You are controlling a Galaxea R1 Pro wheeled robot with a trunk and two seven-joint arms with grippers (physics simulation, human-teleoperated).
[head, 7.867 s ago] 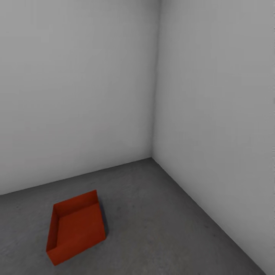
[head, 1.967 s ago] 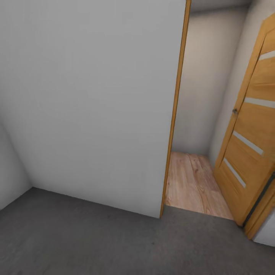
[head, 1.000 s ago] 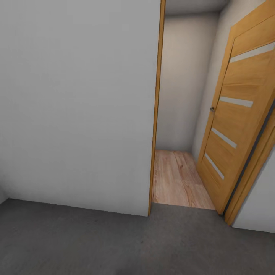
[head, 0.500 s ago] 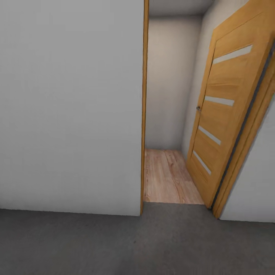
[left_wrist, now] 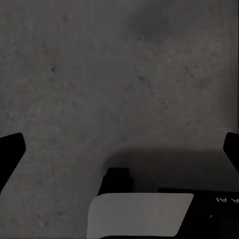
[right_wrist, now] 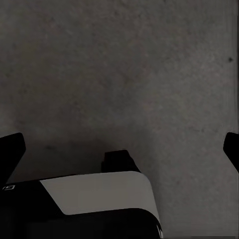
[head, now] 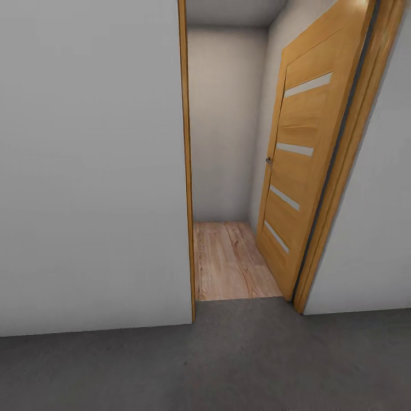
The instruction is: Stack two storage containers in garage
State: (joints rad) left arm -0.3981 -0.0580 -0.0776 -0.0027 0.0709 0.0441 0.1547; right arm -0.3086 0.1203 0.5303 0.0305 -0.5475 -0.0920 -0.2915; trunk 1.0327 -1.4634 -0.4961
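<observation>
Robot's in the garage on the concrete floor [head: 228, 365], facing the open door [head: 297, 171] and wood-plank hallway [head: 228, 262]. Both grippers look wide open and empty, no bins nearby; probably heading out for one.

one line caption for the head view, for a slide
Open orange-wood door with frosted strips reveals a light wood plank hallway floor beyond the grey concrete garage floor.
</observation>
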